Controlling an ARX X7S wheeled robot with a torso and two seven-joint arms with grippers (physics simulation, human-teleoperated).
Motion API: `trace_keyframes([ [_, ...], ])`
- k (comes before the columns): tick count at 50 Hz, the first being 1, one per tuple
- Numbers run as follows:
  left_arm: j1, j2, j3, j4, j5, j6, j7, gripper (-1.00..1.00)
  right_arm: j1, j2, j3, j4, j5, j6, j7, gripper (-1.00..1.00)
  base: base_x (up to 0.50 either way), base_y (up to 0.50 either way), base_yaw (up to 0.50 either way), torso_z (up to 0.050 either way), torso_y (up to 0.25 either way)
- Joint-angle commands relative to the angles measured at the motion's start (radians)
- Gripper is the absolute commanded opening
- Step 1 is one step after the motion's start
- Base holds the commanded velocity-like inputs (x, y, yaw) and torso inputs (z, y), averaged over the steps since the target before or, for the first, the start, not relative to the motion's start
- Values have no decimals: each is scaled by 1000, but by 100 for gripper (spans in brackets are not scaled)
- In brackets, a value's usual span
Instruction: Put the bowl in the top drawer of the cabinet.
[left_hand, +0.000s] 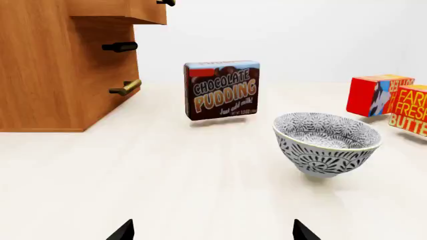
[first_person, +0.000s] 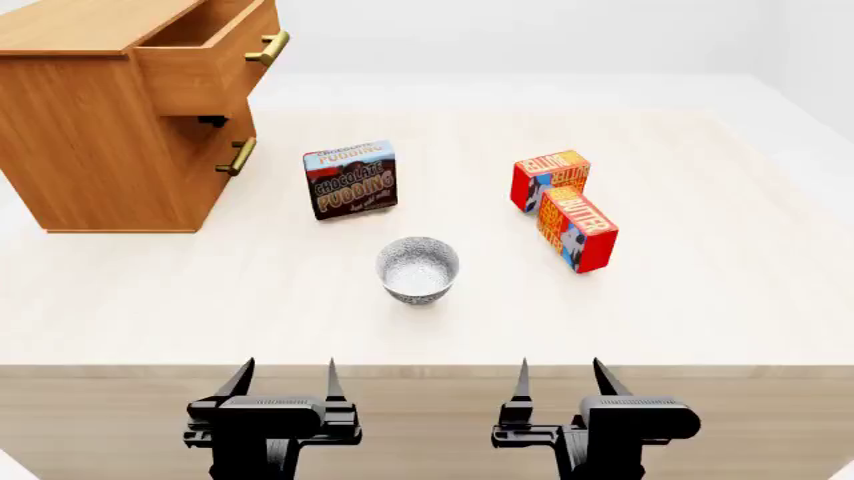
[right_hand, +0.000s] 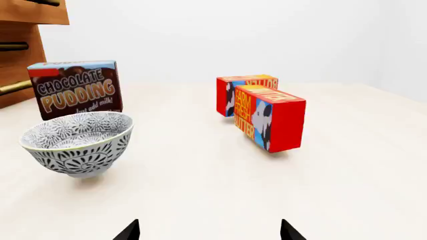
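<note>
Head view: bowl (first_person: 418, 268) upright mid-table (first_person: 721, 300), free of both tools. Looks rigid, glazed, likely slippery and breakable; pinch the rim wall. Left tool (first_person: 284, 383) and right tool (first_person: 559, 381) spread apart, empty. Top drawer (first_person: 200, 62) open.

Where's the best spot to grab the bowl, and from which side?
Grip the bowl's rim, coming from above, one finger inside and one outside. It stands upright and open-topped, its wall is thin, and its rounded sides taper to a small foot, so a side grasp would likely slip.
</note>
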Motion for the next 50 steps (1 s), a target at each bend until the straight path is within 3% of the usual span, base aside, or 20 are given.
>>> trace_keyframes([
  [1,-3,-16,18,-9,-7,-1,-26,100,-5,17,-22,-12,3,6,24,100,0,0,0,0,0],
  [9,-18,-44,43,-21,-28,-26,-55,100,-8,44,-60,-40,8,23,53,100,0,39,0,0,0],
  [23,-26,-76,82,-24,-69,-28,-35,100,10,71,-101,-36,18,34,69,100,0,500,0,0,0],
  [30,-51,-95,99,-19,-101,-35,-4,100,39,89,-107,-75,19,90,78,100,0,153,0,45,0],
  [41,-188,-137,92,74,-186,-242,30,100,169,133,-88,-279,61,351,73,100,0,0,0,50,0],
  [50,-353,-166,97,106,-202,-385,29,100,347,205,-166,-394,27,609,15,100,0,0,0,50,0],
])
